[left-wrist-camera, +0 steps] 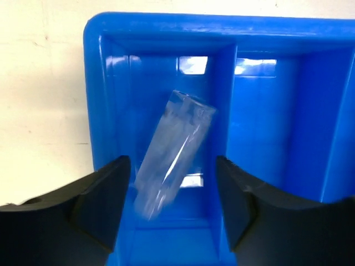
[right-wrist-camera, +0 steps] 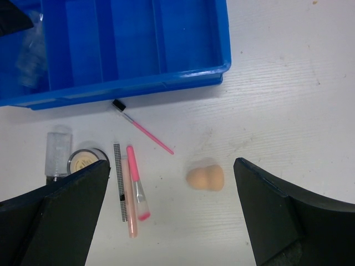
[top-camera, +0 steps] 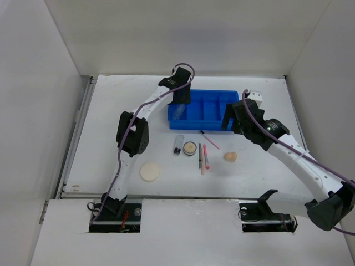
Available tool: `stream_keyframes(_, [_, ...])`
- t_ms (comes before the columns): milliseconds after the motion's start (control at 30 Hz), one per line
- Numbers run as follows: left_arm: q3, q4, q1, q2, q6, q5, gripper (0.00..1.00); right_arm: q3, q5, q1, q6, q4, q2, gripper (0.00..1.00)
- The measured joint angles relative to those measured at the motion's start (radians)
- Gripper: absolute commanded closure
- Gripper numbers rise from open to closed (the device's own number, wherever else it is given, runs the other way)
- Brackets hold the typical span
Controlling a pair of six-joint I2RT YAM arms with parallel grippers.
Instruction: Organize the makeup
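Observation:
My left gripper [left-wrist-camera: 172, 166] hangs open over the left compartment of the blue tray [left-wrist-camera: 166, 25]. A clear tube [left-wrist-camera: 175, 149] lies tilted and blurred between its fingers, touching neither. My right gripper [right-wrist-camera: 171, 163] stands wide open above the table, just in front of the tray's right end [top-camera: 236, 123]. Below it lies the peach sponge [right-wrist-camera: 204, 178]. To the left of the sponge are a pink brush [right-wrist-camera: 136, 180], a peach pencil [right-wrist-camera: 129, 205], a checkered stick [right-wrist-camera: 119, 177], a thin pink wand [right-wrist-camera: 147, 133], the round compact [right-wrist-camera: 83, 159] and a small clear, dark-ended cylinder [right-wrist-camera: 57, 152].
A cream round puff [top-camera: 150, 171] lies near the left arm's lower link, apart from the other items. The tray's middle and right compartments [right-wrist-camera: 183, 33] hold nothing visible. White walls close in the table at the back and both sides.

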Motion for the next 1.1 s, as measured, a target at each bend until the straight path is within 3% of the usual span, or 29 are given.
stream_keyframes(300, [-0.027,-0.006,-0.011,-0.041,-0.008,-0.017,0.33,-0.011,0.002,0.000,0.015,-0.022,-0.027,0.00])
stream_keyframes(567, [-0.435,0.058,-0.122,-0.440,-0.043,-0.093,0.43,-0.039,0.009,0.000,0.034,-0.027,-0.087,0.00])
stream_keyframes(733, [-0.665,0.123,-0.212,-0.633,-0.069,-0.094,0.43,-0.061,0.009,0.000,0.042,-0.028,-0.085,0.00])
stream_keyframes(933, [-0.842,0.180,-0.240,-0.594,-0.095,-0.066,0.44,-0.062,0.009,0.000,0.045,-0.027,-0.084,0.00])
stream_keyframes(1100, [-0.874,0.220,-0.240,-0.509,-0.101,-0.060,0.44,-0.062,0.007,0.000,0.045,-0.027,-0.069,0.00])
